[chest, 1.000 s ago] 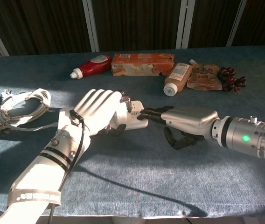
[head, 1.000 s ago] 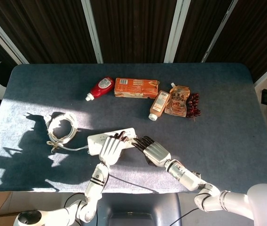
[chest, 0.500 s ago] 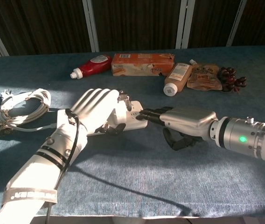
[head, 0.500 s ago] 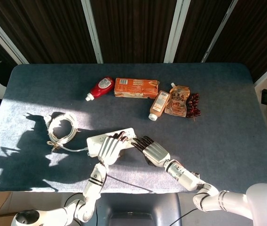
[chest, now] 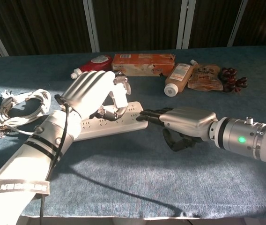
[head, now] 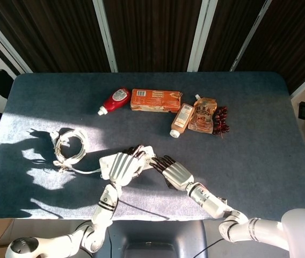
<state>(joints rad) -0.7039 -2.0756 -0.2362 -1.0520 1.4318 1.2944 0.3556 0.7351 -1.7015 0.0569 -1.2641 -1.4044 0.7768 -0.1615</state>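
Lifted since a second ago, the left hand (chest: 93, 91) hovers above the white power strip (chest: 112, 123), fingers holding a white plug; the strip lies centre-frame, cord (chest: 18, 110) trailing left; the right hand (chest: 182, 123) touches its end with straight fingers held together; rigid, light, probably slick; best gripped across its narrow sides.

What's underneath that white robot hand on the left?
A white power strip lies on the table under the left hand. The fingers are raised above its top; the part below the palm shows in chest view but is covered in head view.
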